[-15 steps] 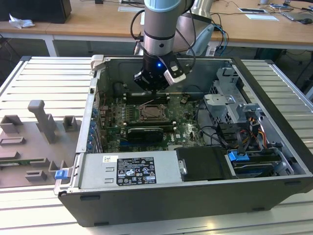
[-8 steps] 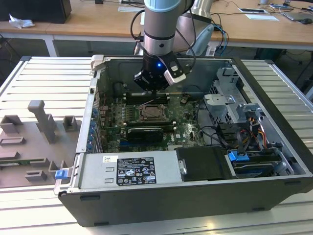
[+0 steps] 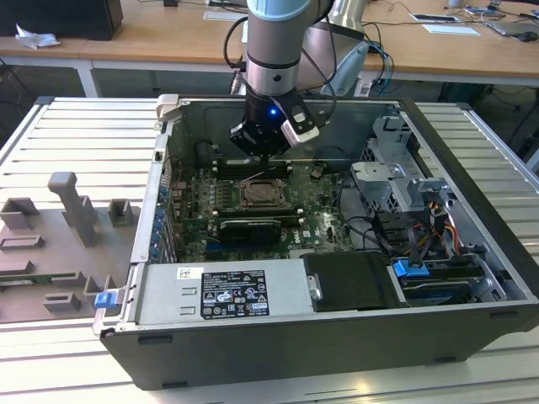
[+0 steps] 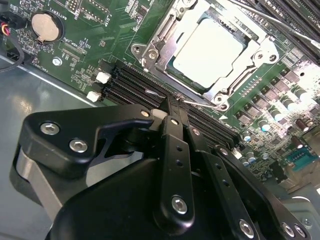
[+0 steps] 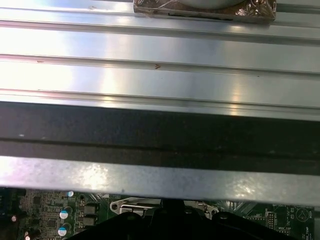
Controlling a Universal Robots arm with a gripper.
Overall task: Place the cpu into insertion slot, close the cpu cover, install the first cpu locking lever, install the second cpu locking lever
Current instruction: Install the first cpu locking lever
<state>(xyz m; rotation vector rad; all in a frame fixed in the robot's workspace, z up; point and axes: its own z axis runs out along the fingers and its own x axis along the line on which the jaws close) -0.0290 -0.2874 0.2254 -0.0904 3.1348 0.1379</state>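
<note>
Inside the open computer case (image 3: 472,168), the second wrist view shows the cpu (image 4: 210,47) under the cpu cover (image 4: 167,30); the gripper (image 4: 172,102) looks pinched shut, apparently empty.

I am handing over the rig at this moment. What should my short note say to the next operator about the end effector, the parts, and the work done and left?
End effector: low inside the open computer case, its tip at the edge of the insertion slot, right by a thin lever wire. It is shut.
Parts: the cpu lies in the slot, and the cpu cover lies flat around it.
Done: cpu placed, cover closed.
Left: both locking levers. A second lever wire runs along the far side of the slot. Neither is latched.
</note>
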